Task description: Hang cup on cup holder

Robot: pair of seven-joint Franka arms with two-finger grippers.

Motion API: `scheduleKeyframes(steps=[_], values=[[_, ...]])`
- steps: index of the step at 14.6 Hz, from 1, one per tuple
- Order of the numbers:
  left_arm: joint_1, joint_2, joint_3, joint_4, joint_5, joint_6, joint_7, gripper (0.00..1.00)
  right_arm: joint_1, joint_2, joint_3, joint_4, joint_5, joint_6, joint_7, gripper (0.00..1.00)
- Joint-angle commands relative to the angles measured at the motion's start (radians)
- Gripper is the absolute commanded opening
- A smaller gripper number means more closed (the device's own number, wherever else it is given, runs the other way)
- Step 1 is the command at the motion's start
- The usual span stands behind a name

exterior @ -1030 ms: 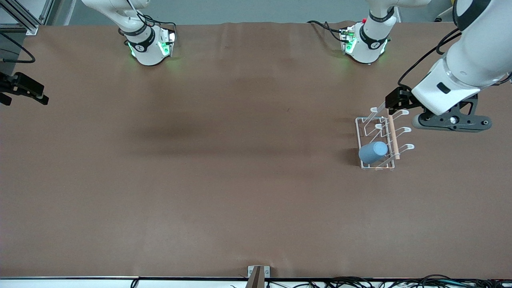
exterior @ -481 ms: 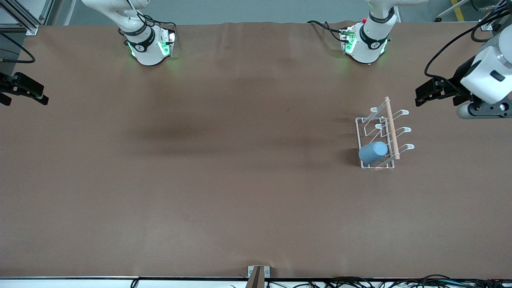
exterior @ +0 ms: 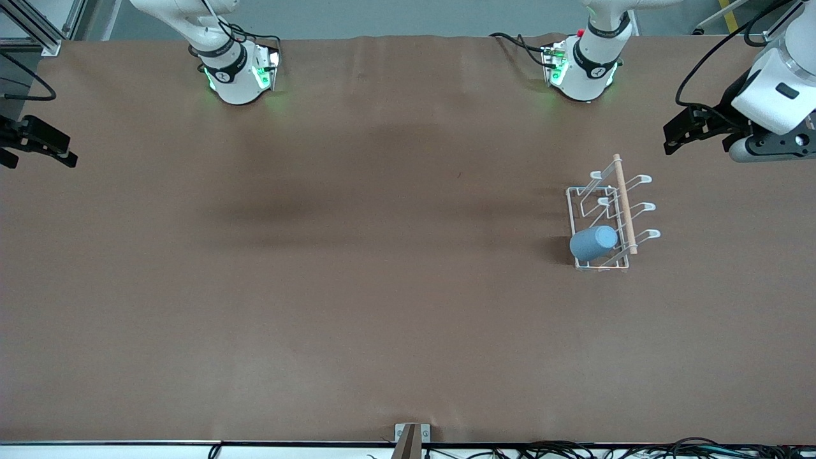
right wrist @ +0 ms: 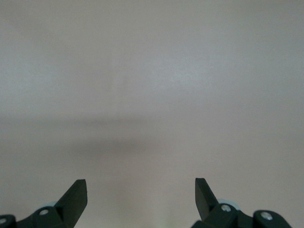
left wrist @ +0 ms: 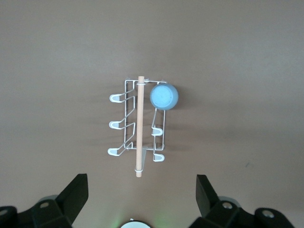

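The light-blue cup (exterior: 594,243) hangs tilted on a prong at the end of the white wire cup holder (exterior: 623,204) that is nearest the front camera. The holder stands on the table toward the left arm's end. My left gripper (exterior: 669,141) is open and empty, up in the air over bare table beside the holder, apart from it. In the left wrist view the holder (left wrist: 140,123) and the cup (left wrist: 164,96) show well off from my open left gripper (left wrist: 141,189). My right gripper (exterior: 39,153) waits open at the right arm's end, over bare table (right wrist: 141,190).
The brown table cover (exterior: 357,287) spreads wide around the holder. The two arm bases (exterior: 239,70) (exterior: 580,67) stand along the edge farthest from the front camera. A small bracket (exterior: 411,437) sits at the edge nearest the camera.
My left gripper has drawn back from over the holder toward the left arm's end of the table, open and empty. The cup stays on its prong. The right arm has not moved.
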Motion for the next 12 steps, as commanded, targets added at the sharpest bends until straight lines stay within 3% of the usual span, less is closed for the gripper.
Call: scheduleKeyframes(steps=[1, 7, 12], values=[[0.033, -0.077, -0.016, -0.102, -0.007, 0.049, 0.016, 1.0, -0.019, -0.014, 0.016, -0.013, 0.0, 0.008, 0.013, 1.0], [0.005, 0.017, -0.019, 0.036, -0.002, -0.019, 0.033, 1.0, -0.02, -0.007, 0.016, -0.013, 0.0, 0.008, 0.013, 1.0], [0.005, 0.021, -0.019, 0.047, -0.005, -0.026, 0.035, 1.0, -0.022, -0.007, 0.016, -0.013, 0.0, 0.008, 0.013, 1.0]])
